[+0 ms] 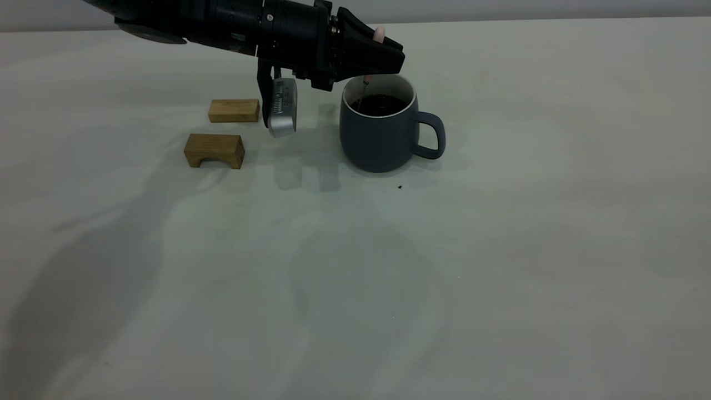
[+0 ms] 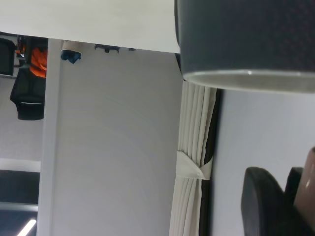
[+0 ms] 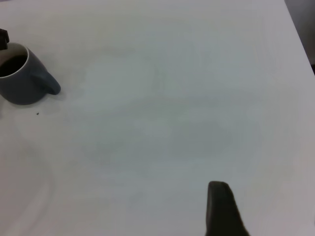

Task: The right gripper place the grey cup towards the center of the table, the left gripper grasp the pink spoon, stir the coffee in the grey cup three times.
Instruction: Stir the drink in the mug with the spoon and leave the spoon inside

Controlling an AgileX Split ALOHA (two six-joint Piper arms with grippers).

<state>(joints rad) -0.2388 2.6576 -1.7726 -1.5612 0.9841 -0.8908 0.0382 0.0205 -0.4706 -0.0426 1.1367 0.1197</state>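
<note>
The grey cup (image 1: 383, 133) stands upright on the table (image 1: 500, 250), back of centre, its handle pointing to the right side. Dark coffee (image 1: 379, 104) fills it. My left gripper (image 1: 389, 61) hovers over the cup's rim, shut on the pink spoon (image 1: 379, 34). The spoon's pink end sticks up above the fingers, and its thin metal neck drops into the coffee. In the left wrist view the cup (image 2: 246, 39) is close and the pink spoon handle (image 2: 310, 172) lies against a dark finger (image 2: 261, 201). My right gripper (image 3: 221, 209) is far off to the right of the cup (image 3: 19, 83).
Two brown wooden blocks (image 1: 234, 110) (image 1: 214, 150) lie left of the cup, under the left arm. A tiny black speck (image 1: 400, 186) sits just in front of the cup. The table's right edge (image 3: 300, 44) runs past the right gripper.
</note>
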